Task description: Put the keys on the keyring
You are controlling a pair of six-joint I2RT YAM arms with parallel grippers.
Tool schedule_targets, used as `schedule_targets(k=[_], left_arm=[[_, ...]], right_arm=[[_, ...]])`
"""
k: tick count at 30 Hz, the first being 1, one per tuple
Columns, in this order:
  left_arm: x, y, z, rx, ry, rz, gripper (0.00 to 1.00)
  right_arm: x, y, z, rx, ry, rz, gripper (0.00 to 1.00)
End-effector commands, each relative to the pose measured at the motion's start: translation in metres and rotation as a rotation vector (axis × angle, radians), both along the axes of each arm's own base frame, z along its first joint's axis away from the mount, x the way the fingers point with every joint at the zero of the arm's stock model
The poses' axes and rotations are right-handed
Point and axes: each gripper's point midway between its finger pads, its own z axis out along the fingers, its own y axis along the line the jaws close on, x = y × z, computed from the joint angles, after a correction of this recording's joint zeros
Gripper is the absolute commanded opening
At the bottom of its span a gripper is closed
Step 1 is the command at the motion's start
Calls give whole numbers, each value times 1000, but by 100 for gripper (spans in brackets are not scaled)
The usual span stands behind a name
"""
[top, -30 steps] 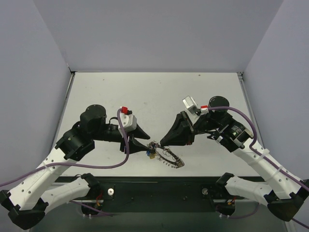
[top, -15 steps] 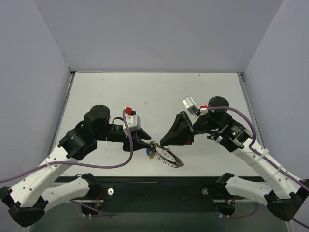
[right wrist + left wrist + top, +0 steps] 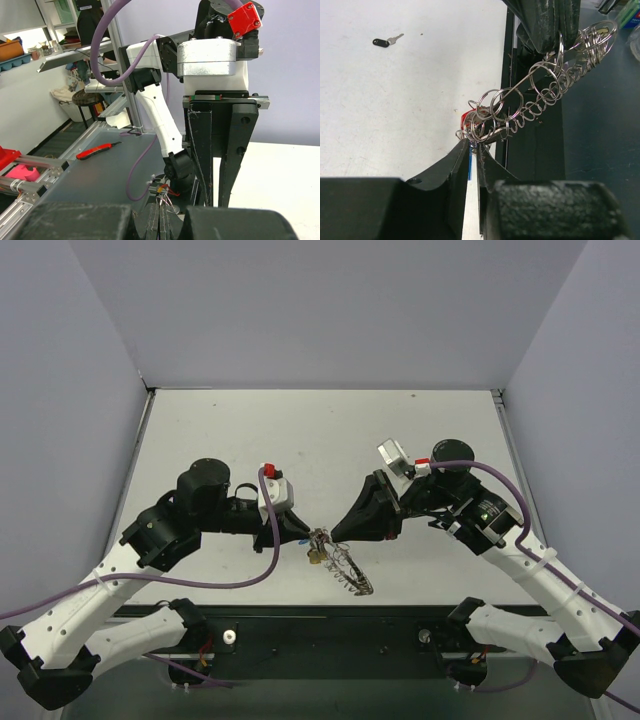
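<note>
The keyring [image 3: 348,570] is a silvery wire ring wound with small coiled loops. It hangs in the air between my two grippers above the table's near edge. In the left wrist view it [image 3: 540,95] runs from my fingertips up to the right. My left gripper [image 3: 474,150] is nearly closed, with a thin blue key head [image 3: 469,165] between the jaws and a red key head [image 3: 466,120] just above the tips. My right gripper [image 3: 161,220] is shut on the ring's wire [image 3: 162,197]. In the top view the left gripper [image 3: 305,536] and right gripper [image 3: 335,536] nearly meet.
A loose key with a black head [image 3: 382,43] lies on the white table [image 3: 395,100], away from the grippers. The table's black front rail [image 3: 320,625] is just below the hanging ring. In the right wrist view the left arm's fingers [image 3: 202,150] stand close ahead.
My left wrist has rolled and its gripper has moved right to the ring's left end. The ring's free end has swung a little lower and leftward. The right arm has stayed put.
</note>
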Motion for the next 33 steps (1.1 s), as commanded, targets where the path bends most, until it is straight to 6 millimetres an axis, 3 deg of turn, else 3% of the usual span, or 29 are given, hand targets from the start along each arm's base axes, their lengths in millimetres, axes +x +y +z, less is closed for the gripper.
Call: schedule_targets(k=[1, 2, 5, 8, 14, 25, 29, 33], left_arm=[[2, 0, 17, -39, -55, 10, 24], [3, 0, 18, -45, -58, 13, 35], [1, -1, 25, -67, -68, 6, 50], [-3, 0, 30, -81, -73, -3, 53], [-3, -2, 31, -94, -68, -6, 50], [4, -5, 33, -104, -80, 9, 29], [5, -6, 36, -117, -83, 13, 30], [5, -8, 36, -122, -83, 7, 40]], right_arm=[[-6, -5, 23, 88, -104, 22, 0], [-6, -5, 23, 89, -106, 25, 0], [-6, -5, 21, 86, -102, 22, 0], [-6, -5, 22, 88, -105, 22, 0], [-7, -5, 21, 85, -101, 25, 0], [-7, -5, 19, 84, -100, 26, 0], [-7, -5, 18, 82, -98, 30, 0], [-6, -4, 17, 79, -96, 31, 0]])
